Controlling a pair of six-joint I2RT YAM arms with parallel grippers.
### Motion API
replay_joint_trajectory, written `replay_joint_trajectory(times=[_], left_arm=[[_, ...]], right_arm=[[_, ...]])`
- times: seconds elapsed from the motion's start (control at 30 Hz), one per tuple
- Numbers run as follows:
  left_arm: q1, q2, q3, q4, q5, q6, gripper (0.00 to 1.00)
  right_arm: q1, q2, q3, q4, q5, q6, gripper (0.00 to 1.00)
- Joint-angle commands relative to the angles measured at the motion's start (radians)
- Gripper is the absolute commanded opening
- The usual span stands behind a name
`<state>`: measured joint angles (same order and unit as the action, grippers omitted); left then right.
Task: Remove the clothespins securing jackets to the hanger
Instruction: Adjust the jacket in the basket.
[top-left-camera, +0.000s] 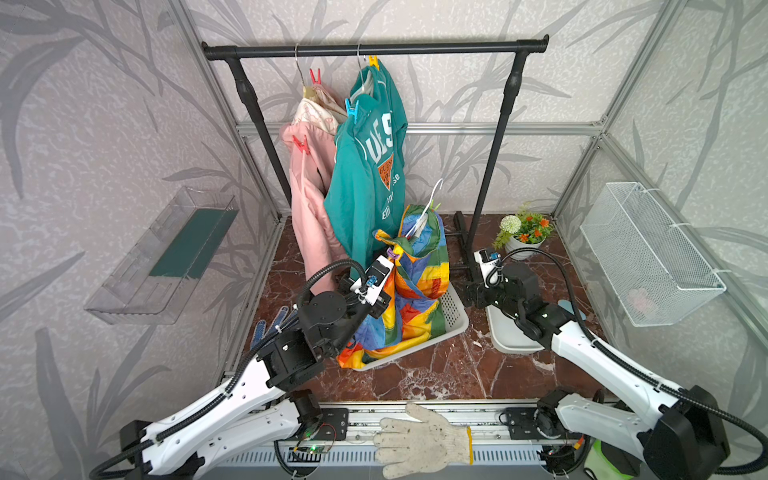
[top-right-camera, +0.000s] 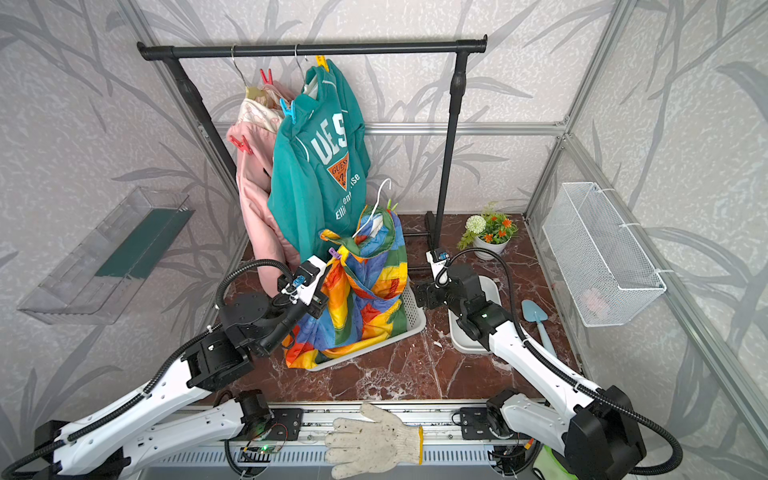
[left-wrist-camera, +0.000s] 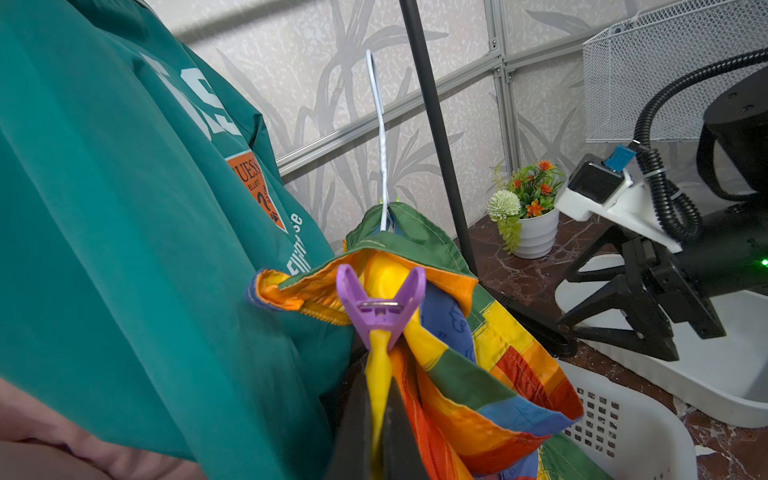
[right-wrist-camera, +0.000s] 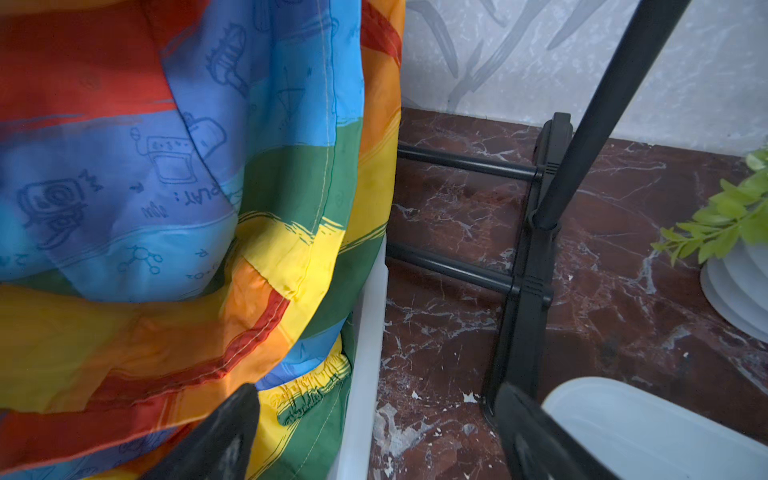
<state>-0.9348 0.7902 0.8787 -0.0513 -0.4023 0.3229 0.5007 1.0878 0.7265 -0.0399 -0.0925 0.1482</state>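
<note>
Three jackets show in both top views: a soft pink hooded jacket (top-left-camera: 307, 208) and a smooth teal jacket (top-left-camera: 361, 178) with white lettering hang from a black metal rail (top-left-camera: 415, 49) at upper centre. A thin, creased rainbow-striped jacket (top-left-camera: 419, 286) on a white wire hanger (top-left-camera: 431, 198) slumps into a white perforated plastic basket (top-left-camera: 455, 316) at mid-frame. Small forked plastic pegs bite the cloth: an upper red clothespin (top-left-camera: 315, 77) and a lower red clothespin (top-left-camera: 301, 144) on the pink, a yellow clothespin (top-left-camera: 373, 61) and a blue clothespin (top-left-camera: 351, 109) on the teal, a purple clothespin (left-wrist-camera: 380, 309) on the rainbow collar, and what looks like a green clothespin (top-left-camera: 435, 205) by the hanger. A glossy red-brown marbled floor (top-left-camera: 436, 365) lies between grey leaf-print walls. The left gripper (left-wrist-camera: 376, 386) points upward, clenched on yellow rainbow fabric just below the purple peg. The right gripper (right-wrist-camera: 376, 390), low beside the basket, is spread wide, holding nothing.
</note>
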Motion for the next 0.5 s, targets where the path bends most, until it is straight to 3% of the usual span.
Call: replay_joint_trajectory(times=[0.0,0.1,0.27,0.47], left_arm=[[0.004,-0.002,0.002,0.088,-0.057,-0.007,0.0],[0.004,0.008,0.0,0.07,-0.038,-0.027,0.0],[0.001,-0.025,-0.058,0.057,0.037,0.017,0.0],[-0.004,-0.06,-0.107,0.052,0.049,0.025,0.0]], right_arm=[[-0.004,-0.023,0.026,-0.048,-0.022,-0.03,0.94],[-0.039,-0.015,0.045,-0.075,0.035,-0.006,0.96],[-0.211,0.061,0.145,-0.137,-0.128,0.152,0.96],[-0.283,0.176,0.308,-0.228,-0.235,0.263,0.88]])
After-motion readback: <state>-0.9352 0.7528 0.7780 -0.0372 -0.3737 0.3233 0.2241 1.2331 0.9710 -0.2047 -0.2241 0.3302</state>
